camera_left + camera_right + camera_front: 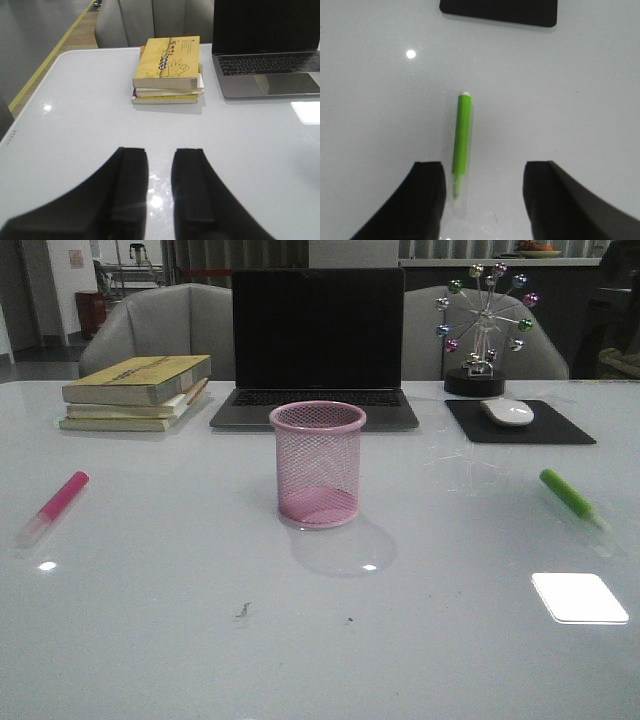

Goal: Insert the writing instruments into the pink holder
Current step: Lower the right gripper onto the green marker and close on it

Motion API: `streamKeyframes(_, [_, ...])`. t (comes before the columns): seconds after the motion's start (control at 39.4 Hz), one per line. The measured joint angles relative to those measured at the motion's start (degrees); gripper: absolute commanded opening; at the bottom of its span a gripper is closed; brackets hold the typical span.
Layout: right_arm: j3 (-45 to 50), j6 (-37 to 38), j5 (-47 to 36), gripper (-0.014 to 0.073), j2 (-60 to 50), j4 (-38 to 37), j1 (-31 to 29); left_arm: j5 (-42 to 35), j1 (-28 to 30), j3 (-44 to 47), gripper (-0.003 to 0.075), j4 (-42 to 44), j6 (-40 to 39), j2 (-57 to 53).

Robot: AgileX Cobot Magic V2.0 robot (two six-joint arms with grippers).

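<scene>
The pink holder (318, 465), a wire-mesh cup, stands upright and empty at the table's middle. A pink marker (55, 505) with a clear cap lies on the table far to its left. A lime green marker (572, 498) lies far to its right. Neither gripper shows in the front view. In the right wrist view my right gripper (484, 165) is partly open above the table, with the green marker's (461, 142) clear-capped end lying between its fingers, untouched and nearer one of them. My left gripper (160, 150) hovers over bare table with a narrow gap and nothing in it.
A stack of books (135, 390) sits at the back left, an open laptop (315, 345) behind the holder. A black mouse pad (520, 422) with a white mouse (508, 412) and a ferris-wheel ornament (485, 325) stand at the back right.
</scene>
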Motion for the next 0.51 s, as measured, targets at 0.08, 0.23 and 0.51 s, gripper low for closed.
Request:
streamKeyframes(0.08, [-1.3, 0.0, 1.0, 0.0468, 2.4, 0.8, 0.0, 0.0, 0.0, 0.0, 0.0161, 0.0, 0.0, 0.0])
streamKeyframes(0.23, [-3.1, 0.0, 2.1, 0.0468, 7.0, 2.4, 0.0, -0.3, 0.0, 0.0, 0.0131, 0.0, 0.0, 0.0])
streamKeyframes(0.51, [-3.8, -0.1, 2.3, 0.0468, 13.6, 3.4, 0.0, -0.4, 0.0, 0.0, 0.0093, 0.0, 0.0, 0.0])
